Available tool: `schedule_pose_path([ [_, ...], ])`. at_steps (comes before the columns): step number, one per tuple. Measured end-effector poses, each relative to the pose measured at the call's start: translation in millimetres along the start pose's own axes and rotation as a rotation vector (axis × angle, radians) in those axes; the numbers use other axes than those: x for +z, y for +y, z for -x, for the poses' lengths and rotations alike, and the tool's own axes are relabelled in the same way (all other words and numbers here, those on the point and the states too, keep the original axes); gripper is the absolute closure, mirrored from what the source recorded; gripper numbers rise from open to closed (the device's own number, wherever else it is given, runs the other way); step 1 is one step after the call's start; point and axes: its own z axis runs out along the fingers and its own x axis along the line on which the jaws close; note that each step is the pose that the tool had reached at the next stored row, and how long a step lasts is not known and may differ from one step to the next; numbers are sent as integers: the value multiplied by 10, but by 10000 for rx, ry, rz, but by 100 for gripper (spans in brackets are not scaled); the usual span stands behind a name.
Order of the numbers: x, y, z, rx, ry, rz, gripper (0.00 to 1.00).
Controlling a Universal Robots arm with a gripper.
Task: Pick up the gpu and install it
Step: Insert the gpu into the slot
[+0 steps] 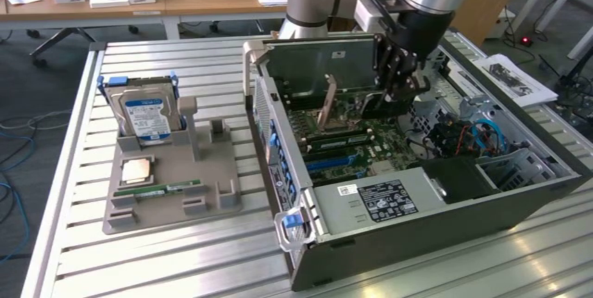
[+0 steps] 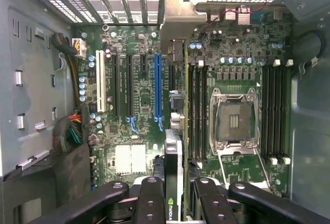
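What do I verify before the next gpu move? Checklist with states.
1. Gpu gripped: ok, gripper is shut on it, card edge-on between the fingers.
2. Gpu inside the case, over the motherboard: ok.
3. Blue slot free: ok, nothing in it.
4. Gpu lined up with the blue slot: cannot tell.
5. Gpu seated: not ok, not yet in the blue slot.

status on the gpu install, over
tool shut on gpu. card edge-on over the motherboard, inside the open case, looks unseated. long blue slot bare, nothing seen blocking it.
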Motion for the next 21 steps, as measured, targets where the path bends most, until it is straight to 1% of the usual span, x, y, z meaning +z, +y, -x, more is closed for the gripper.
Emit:
schedule_pose_path([
  [6,39,14,-16,-24,0,-12,73],
  [21,176,53,-49,-118,0,-31,73],
])
